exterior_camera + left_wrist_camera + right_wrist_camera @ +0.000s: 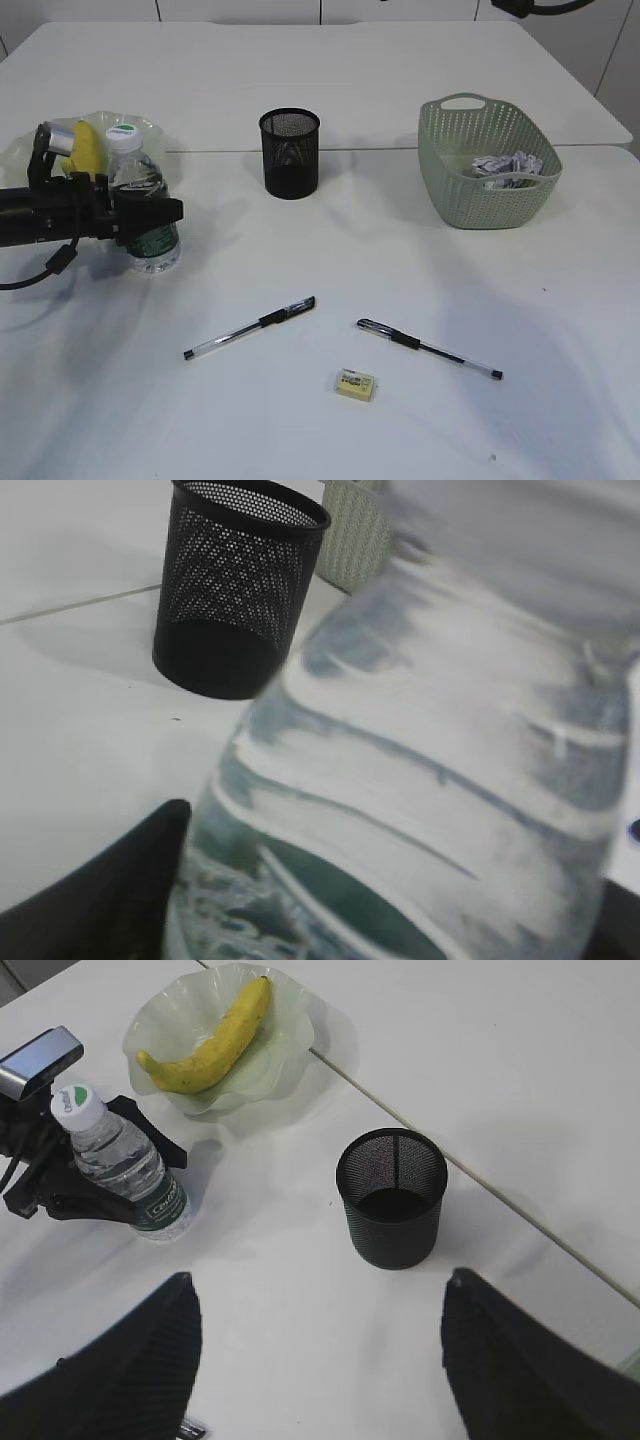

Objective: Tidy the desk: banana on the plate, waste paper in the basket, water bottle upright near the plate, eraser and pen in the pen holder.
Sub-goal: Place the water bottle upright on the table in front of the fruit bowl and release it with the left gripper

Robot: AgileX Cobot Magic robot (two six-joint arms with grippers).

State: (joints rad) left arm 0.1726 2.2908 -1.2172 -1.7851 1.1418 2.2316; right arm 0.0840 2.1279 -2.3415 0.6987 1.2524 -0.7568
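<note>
Left gripper point(150, 212) sits open around the water bottle point(143, 205) upright beside the plate point(225, 1045); right gripper point(315, 1360) hangs spread above the pen holder point(391, 1198), ready for pens.

Banana point(212, 1040) on plate point(300, 1030) — left claw point(110, 1195) sits open around upright water bottle point(125, 1165).

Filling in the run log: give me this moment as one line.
left gripper: open around water bottle, upright beside plate | right gripper: open above pen holder | pending: pens, eraser
</note>
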